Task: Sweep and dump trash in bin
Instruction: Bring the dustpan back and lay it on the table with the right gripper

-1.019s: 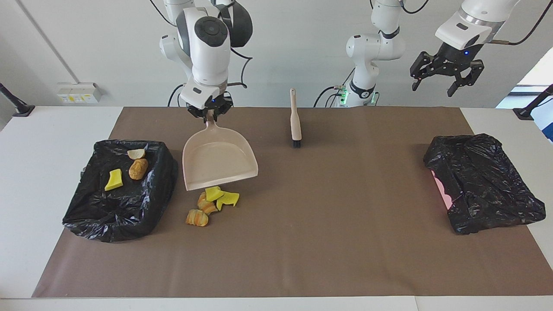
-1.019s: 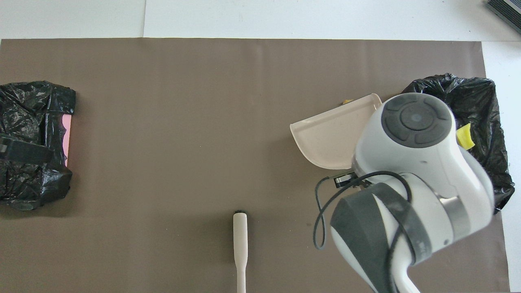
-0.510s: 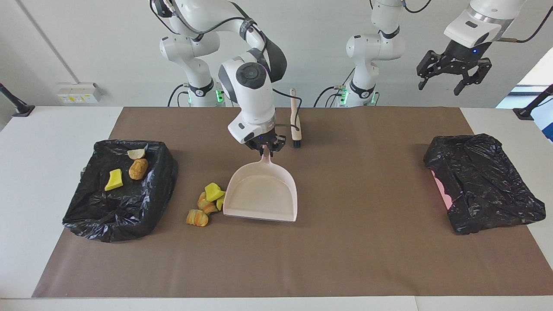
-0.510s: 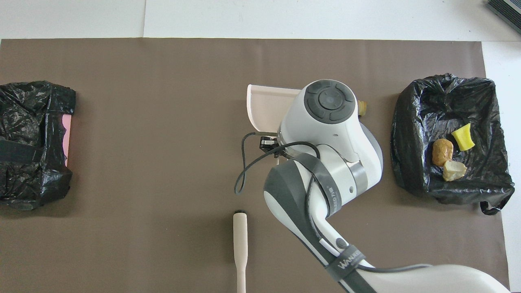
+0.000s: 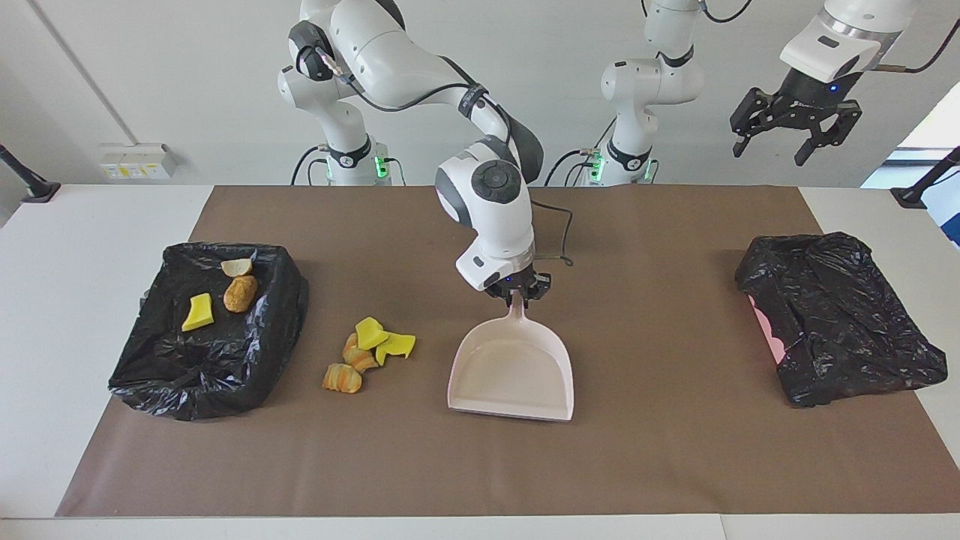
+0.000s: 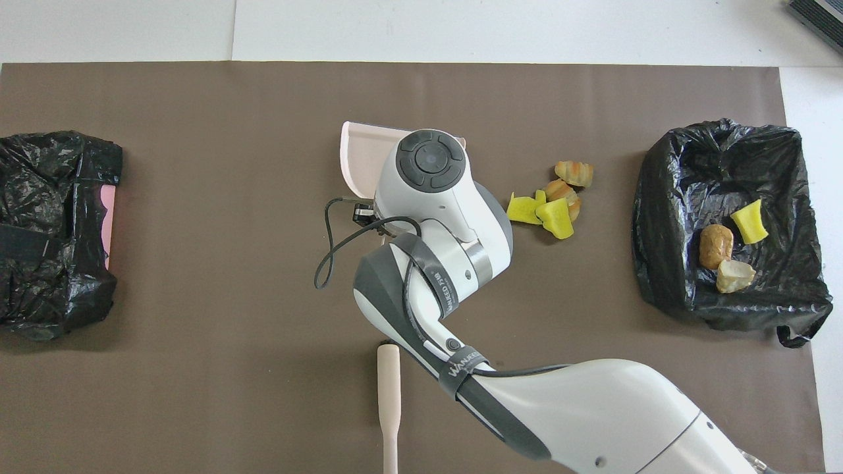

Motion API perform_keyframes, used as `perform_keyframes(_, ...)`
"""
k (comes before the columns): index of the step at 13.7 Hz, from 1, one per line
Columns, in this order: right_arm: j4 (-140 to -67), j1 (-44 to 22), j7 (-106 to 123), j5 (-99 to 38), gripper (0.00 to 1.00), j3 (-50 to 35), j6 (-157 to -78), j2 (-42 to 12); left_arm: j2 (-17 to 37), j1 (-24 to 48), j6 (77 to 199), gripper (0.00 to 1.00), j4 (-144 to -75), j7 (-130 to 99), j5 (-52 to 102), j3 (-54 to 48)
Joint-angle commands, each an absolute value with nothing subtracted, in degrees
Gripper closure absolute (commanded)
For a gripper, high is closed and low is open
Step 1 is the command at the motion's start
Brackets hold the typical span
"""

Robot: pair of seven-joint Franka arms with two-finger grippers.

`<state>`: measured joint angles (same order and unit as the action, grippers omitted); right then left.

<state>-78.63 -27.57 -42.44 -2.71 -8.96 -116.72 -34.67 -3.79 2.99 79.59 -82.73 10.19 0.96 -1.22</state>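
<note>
dustpan (image 5: 512,367) moved off trash (image 5: 367,352); right fingers (image 5: 516,292) beside.

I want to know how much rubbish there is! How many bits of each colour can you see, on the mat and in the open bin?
Yellow bits: 3 (2 on the mat, 1 in the open bin)
Orange-brown bits: 3 (2 on the mat, 1 in the bin)
Pale bit: 1 (in the bin)
Total: 7

pale pink dustpan (image 5: 512,369), yellow and orange-brown trash (image 5: 367,352) (striped lumps), black bin liner (image 5: 210,330), brown mat (image 5: 637,300).
</note>
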Motion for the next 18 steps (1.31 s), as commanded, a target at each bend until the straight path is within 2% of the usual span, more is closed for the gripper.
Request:
perform_keyframes(1,-77.4,-28.6,-43.2,1.2,0.93,-8.9,-119.8,-36.6,-4.8,2.3,79.9,0.0,-83.8,11.1,0.7,-1.8)
perform_keyframes(4,-80.6,-28.6,-40.9,1.6,0.85,-8.9,-121.7,-36.1,-4.9,2.5,79.7,0.0,-83.8,10.9,0.6,-1.8)
perform_keyframes(5,-80.6,-28.6,-40.9,1.6,0.72,-8.9,-121.7,-36.1,-4.9,2.4,79.2,0.0,-83.8,10.9,0.6,-1.8)
perform_keyframes(7,-80.6,-28.7,-40.8,2.3,0.0,-8.9,-121.0,-35.9,-4.9,2.5,79.1,0.0,-83.8,10.9,0.6,-1.8)
perform_keyframes(9,-82.2,-28.7,-41.0,2.5,0.0,-9.0,-120.8,-34.2,-5.0,2.5,78.3,0.0,-83.8,10.9,0.6,-1.8)
perform_keyframes(12,-88.1,-28.8,-42.3,1.6,0.0,-10.0,-120.6,-28.5,-5.7,2.4,77.8,0.0,-84.6,11.0,0.6,-1.8)
perform_keyframes(18,-110.1,-32.3,-44.7,-2.7,0.0,-11.7,-120.5,-9.8,-4.8,3.2,82.5,0.0,-84.6,11.2,0.2,-2.0)
